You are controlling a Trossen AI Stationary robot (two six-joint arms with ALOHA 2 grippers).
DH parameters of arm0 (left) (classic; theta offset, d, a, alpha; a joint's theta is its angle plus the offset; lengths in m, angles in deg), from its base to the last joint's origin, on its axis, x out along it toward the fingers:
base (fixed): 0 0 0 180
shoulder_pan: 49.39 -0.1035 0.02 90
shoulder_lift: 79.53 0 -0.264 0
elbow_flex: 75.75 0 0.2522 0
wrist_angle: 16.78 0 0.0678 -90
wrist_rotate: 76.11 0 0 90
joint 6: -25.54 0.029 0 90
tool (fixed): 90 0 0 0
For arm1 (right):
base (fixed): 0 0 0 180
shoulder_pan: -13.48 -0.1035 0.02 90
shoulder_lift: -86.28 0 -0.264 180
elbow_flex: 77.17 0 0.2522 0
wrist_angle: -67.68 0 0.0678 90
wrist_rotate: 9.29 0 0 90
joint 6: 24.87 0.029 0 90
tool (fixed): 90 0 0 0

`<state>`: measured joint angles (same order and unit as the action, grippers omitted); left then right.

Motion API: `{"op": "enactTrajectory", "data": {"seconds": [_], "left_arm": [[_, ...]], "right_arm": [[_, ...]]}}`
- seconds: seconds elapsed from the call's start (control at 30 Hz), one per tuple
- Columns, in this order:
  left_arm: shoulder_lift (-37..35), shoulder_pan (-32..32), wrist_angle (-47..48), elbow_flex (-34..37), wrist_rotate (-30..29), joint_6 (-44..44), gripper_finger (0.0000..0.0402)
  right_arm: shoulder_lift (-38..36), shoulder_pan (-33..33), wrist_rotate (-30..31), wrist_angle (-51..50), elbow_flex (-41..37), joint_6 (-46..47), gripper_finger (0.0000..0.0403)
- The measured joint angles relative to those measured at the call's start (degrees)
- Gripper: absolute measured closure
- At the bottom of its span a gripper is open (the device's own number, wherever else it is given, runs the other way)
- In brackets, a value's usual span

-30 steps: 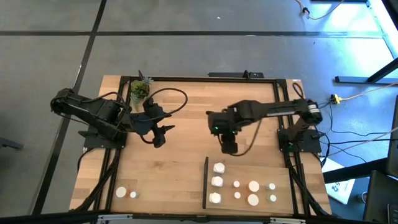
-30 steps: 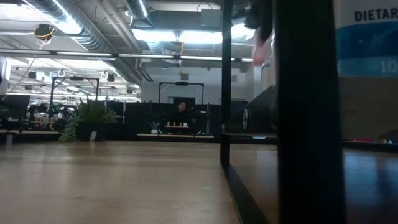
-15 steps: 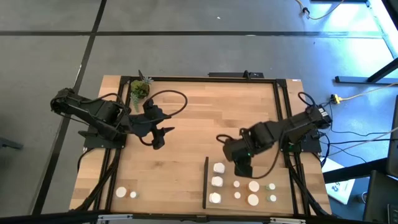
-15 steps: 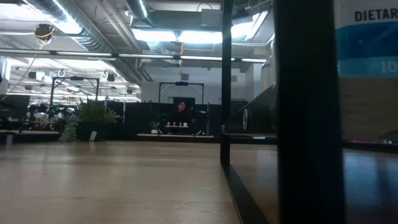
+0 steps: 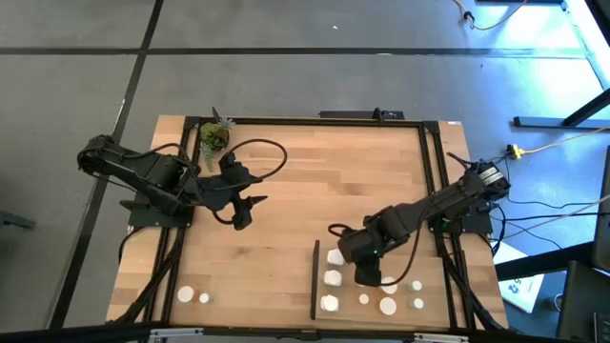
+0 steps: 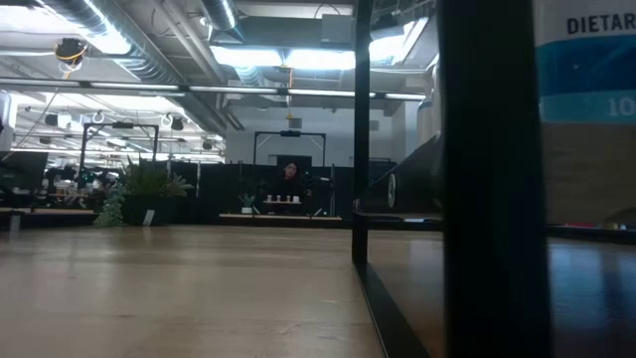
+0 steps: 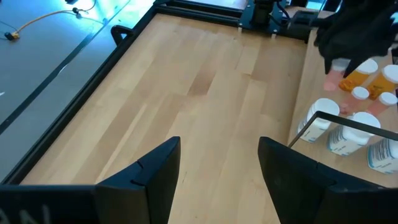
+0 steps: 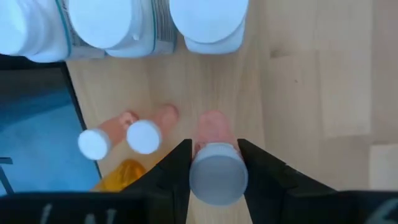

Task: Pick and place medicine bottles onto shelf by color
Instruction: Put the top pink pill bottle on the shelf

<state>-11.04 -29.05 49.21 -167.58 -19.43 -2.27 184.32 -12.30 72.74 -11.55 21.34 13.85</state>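
My right gripper (image 5: pixel 367 274) is low over the light-wood shelf (image 5: pixel 346 290), right of its black upright strip (image 5: pixel 315 281), shut on a small pinkish bottle with a white cap (image 8: pixel 217 175). Three large white bottles (image 5: pixel 332 278) stand in a row beside the strip. Smaller bottles (image 5: pixel 388 306) stand farther right, among them two pinkish ones (image 8: pixel 144 135) close to the held bottle. Two more white-capped bottles (image 5: pixel 186 294) stand on the tabletop at the near left. My left gripper (image 5: pixel 243 211) is open and empty at mid-left and also shows in its own wrist view (image 7: pixel 217 168). My right gripper pinches the small bottle just under its white cap (image 8: pixel 216 155) between its two fingers, one on each side. The fingers come from above, pointing down. The bottle stays upright, its pinkish body (image 8: pixel 212 127) below the fingers. Whether its bottom touches the shelf, I cannot tell.
A small green potted plant (image 5: pixel 214 136) stands at the far left corner. An orange bottle (image 8: pixel 121 173) stands on the shelf close to the pinkish ones. Black frame rails (image 5: pixel 434 181) run along the table's edges. The middle of the tabletop (image 5: pixel 305 181) is bare wood.
My right gripper has carried the pinkish bottle from the table's middle toward the near edge and a little to the right, over the shelf, and has gone down among the small bottles. It stays shut on the bottle.
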Motion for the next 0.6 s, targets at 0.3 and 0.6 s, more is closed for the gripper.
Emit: {"op": "enactTrajectory", "data": {"seconds": [0.3,0.6], "left_arm": [[0.0,0.0,0.0,0.0,0.0,0.0,0.0192],[0.0,0.0,-0.31,0.0,0.0,-0.02,0.0192]], "right_arm": [[0.0,-0.33,-0.91,6.35,-6.38,0.04,0.0282],[0.0,-0.37,0.51,8.3,-7.34,-1.9,0.0282]]}}
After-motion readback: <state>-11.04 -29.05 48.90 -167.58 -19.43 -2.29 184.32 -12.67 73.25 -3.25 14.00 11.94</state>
